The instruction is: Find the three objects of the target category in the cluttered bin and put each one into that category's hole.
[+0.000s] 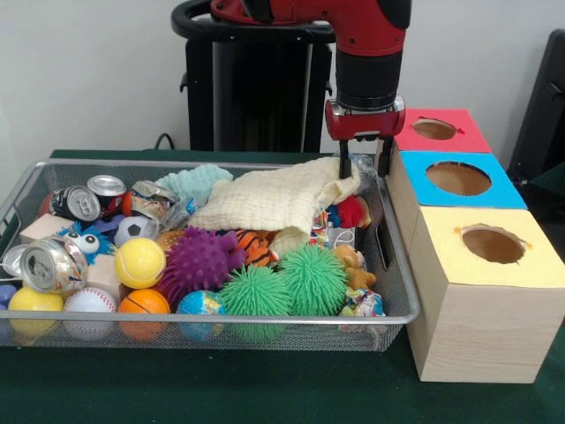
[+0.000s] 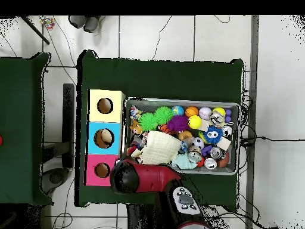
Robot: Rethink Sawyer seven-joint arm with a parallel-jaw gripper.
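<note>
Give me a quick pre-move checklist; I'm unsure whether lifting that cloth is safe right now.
1. Pincer down at cream cloth corner: ok.
2. Grip on cloth closed: not ok, the pincer is open.
3. Cloth free of other items: not ok, it drapes over toys near the purple spiky ball.
4. Bin rim clear of the arm: not ok, the right finger is right at it.
5. Red, blue, yellow hole unobstructed: ok.
6. Target objects visible: cannot tell, category unknown.
</note>
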